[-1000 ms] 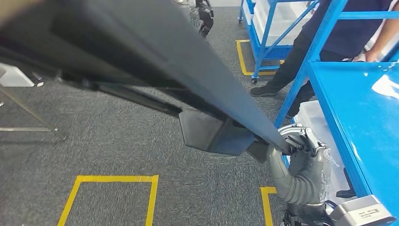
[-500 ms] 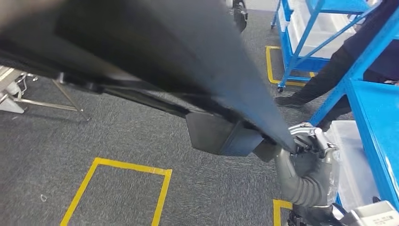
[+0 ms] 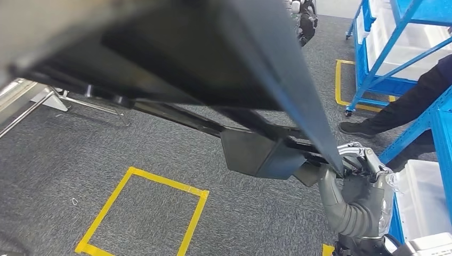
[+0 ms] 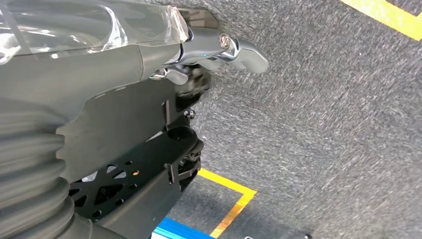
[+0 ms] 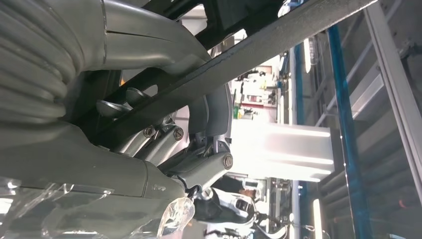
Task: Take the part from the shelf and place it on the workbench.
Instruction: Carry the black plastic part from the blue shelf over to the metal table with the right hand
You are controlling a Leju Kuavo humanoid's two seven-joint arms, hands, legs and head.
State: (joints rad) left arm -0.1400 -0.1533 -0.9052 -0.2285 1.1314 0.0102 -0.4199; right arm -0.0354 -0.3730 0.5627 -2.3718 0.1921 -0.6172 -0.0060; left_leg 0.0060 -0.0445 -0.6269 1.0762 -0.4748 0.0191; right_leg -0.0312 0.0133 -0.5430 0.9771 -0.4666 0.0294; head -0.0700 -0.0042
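Because the long black part [image 3: 224, 69] must travel to the workbench, the right hand [image 3: 354, 173] clamps its lower edge and the left hand [image 4: 199, 55] grips its other end, above the carpet [image 3: 176, 160]

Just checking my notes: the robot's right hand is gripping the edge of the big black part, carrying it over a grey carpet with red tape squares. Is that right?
Not quite: the tape squares are yellow, not red, as the head view shows. The rest holds: the right hand grips the edge of the big black part over the grey carpet.
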